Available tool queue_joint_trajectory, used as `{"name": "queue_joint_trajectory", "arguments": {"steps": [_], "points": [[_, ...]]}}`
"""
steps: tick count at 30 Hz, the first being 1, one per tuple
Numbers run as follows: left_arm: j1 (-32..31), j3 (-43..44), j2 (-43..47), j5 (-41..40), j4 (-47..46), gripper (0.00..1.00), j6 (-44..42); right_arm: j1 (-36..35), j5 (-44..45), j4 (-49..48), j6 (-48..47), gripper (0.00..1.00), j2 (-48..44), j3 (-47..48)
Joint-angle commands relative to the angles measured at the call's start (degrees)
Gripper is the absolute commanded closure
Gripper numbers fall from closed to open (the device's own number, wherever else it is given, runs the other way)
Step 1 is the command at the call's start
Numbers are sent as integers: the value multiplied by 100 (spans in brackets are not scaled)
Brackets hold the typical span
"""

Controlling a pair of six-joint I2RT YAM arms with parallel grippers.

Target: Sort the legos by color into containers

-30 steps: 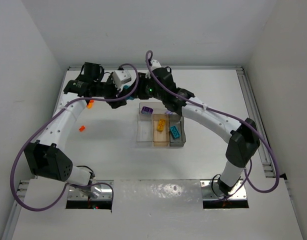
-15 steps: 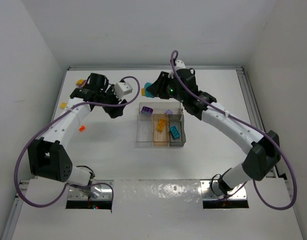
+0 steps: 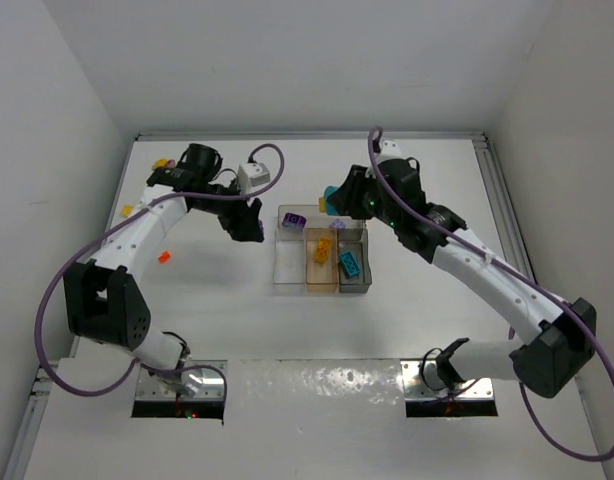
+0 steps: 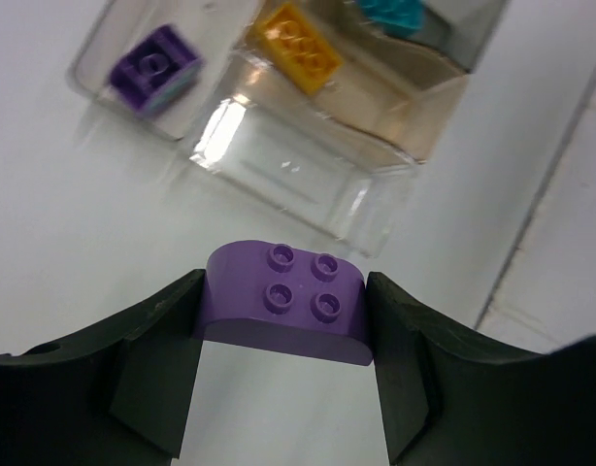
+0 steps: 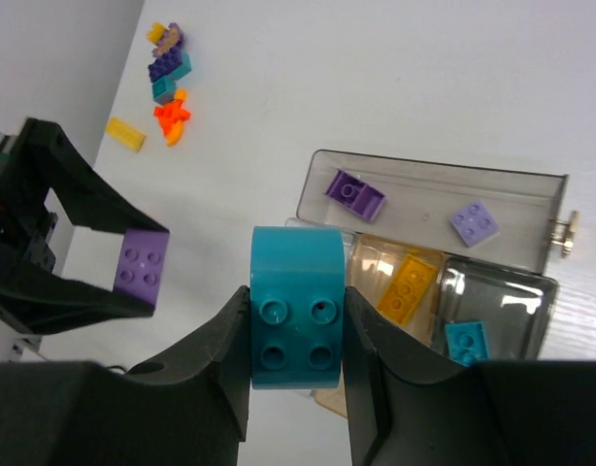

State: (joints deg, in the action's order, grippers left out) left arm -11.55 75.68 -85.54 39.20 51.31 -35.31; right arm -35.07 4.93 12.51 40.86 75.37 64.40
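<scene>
Looking down the left wrist camera, I see the left gripper (image 4: 283,330) clamped on a purple brick (image 4: 283,303). Its matte black fingers (image 4: 162,335) press the two short ends, and the brick sits level between them. It is glossy plastic with four round studs and one long edge curved off. In the overhead view this gripper hangs over the white table (image 3: 217,300) just left of the clear plastic tray (image 4: 308,180), apart from it.

My right gripper (image 5: 296,354) is closed tight on a teal brick (image 5: 296,309), gripped on both flanks. It has the same four-stud form, smooth and shiny, with one end rounded. From overhead it hovers above the far side of the tray.

The tray's thin transparent walls glint under the light. The long narrow bin (image 5: 414,199) along its far side holds a dark purple brick (image 5: 354,194) and a lilac square plate (image 5: 475,221), well apart. Of the three side-by-side bins, the middle one holds an orange-yellow brick (image 5: 410,283) lying askew. The right one holds a small teal plate (image 5: 466,340).

At the table's far-left corner sits a small heap of loose legos (image 5: 167,63) in purple, teal, orange and yellow. A flat yellow piece (image 5: 126,133) lies near it. A single orange piece (image 3: 164,257) lies alone beside the left arm.
</scene>
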Motion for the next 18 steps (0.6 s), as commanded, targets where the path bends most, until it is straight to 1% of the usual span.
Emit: {"name": "queue_joint_trajectory", "arguments": {"steps": [1, 2, 3, 4, 5, 6, 7, 8, 9, 10, 11, 12, 13, 14, 15, 16, 18], "points": [[-58, 245, -314, 1686, 1149, 100, -1106, 53, 210, 268, -464, 100, -400, -50], [-58, 376, -532, 1792, 1397, 100, -1466, 53, 323, 330, -509, 100, -496, -77], [-75, 464, -665, 1932, 1652, 100, -2105, 62, 377, 392, -535, 100, -550, -94], [-93, 578, -805, 1968, 2107, 100, -2364, 62, 412, 453, -588, 100, -594, -112], [-154, 814, -1076, 1977, 2181, 100, -2332, 53, 447, 462, -597, 100, -690, -182], [-181, 930, -1210, 1943, 1868, 100, -2009, 62, 448, 445, -588, 100, -734, -217], [-233, 1018, -1341, 1794, 1282, 100, -1249, 62, 448, 445, -571, 100, -769, -252], [-381, 1080, -1369, 1027, 624, 100, 664, 62, 456, 462, -562, 100, -796, -305], [-470, 1115, -1378, 558, -357, 100, 1249, 62, 474, 489, -536, 100, -857, -331], [-567, 1133, -1326, 66, -794, 100, 1733, 62, 491, 489, -483, 100, -892, -367], [-759, 1064, -1256, -930, -1189, 100, 2634, 53, 561, 480, -448, 100, -936, -454], [-839, 985, -1177, -1384, -1907, 100, 3009, 62, 605, 463, -421, 100, -1024, -498], [-918, 871, -1071, -1728, -2166, 100, 3273, 62, 632, 445, -395, 100, -1068, -568], [-1084, 843, -1062, -2280, -2334, 100, 3685, 62, 702, 445, -386, 100, -1112, -595], [-1173, 861, -1070, -2459, -2484, 100, 3750, 62, 755, 480, -395, 100, -1182, -604], [-1391, 887, -1140, -2870, -2503, 100, 3820, 62, 807, 506, -395, 100, -1218, -613], [-1595, 931, -1263, -3224, -2442, 100, 4110, 62, 1009, 559, -412, 100, -1279, -630]]}}
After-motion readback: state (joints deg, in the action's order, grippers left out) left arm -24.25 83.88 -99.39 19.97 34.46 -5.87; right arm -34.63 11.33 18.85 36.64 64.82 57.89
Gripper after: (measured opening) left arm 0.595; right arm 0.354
